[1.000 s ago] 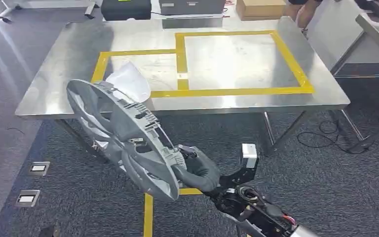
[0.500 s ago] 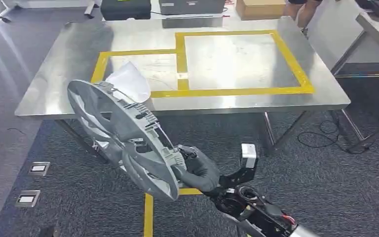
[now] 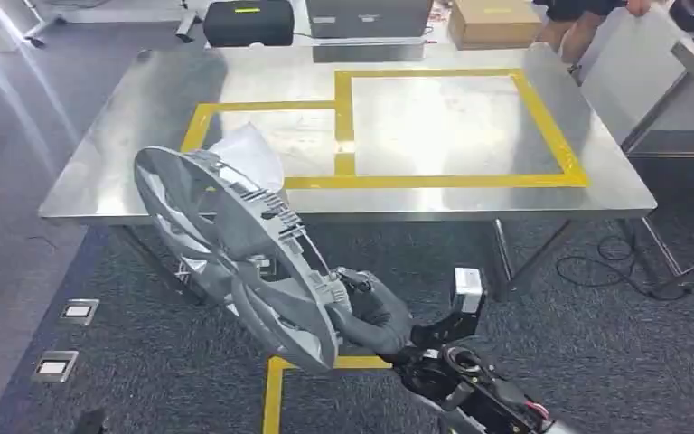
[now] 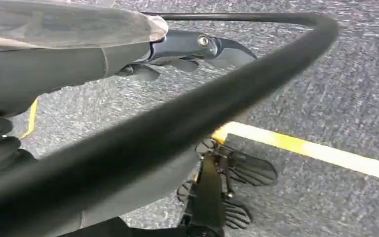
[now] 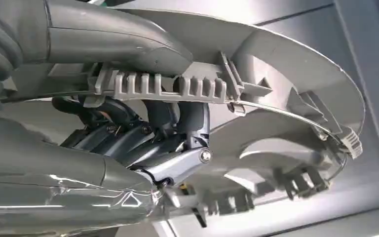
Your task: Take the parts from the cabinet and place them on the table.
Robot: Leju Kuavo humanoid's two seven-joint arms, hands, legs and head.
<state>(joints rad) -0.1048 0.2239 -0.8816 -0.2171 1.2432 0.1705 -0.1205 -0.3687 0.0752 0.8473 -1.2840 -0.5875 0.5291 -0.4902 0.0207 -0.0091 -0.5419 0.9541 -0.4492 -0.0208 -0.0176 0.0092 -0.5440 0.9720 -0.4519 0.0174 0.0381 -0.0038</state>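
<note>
The right hand (image 3: pixel 370 312) grips the grey wheel cover (image 3: pixel 235 249) by its rim, before the steel table (image 3: pixel 126 136). No legible writing. Left hand (image 4: pixel 10 143) finger state cannot be told.

Wheel covers: one (image 3: pixel 235 253)
White bags: one (image 3: pixel 251 155)
Cardboard boxes: one (image 3: pixel 495 22)
Black cases: two (image 3: pixel 248 22)
Floor sockets: two (image 3: pixel 79 311)

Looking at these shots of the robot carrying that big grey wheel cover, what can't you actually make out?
- White object on the table: the wheel cover hides its lower part, head view.
- Person: cut off by the top edge.
- Left hand: a blurred dark bar crosses it.
- Right hand: fingers partly behind the rim.
</note>
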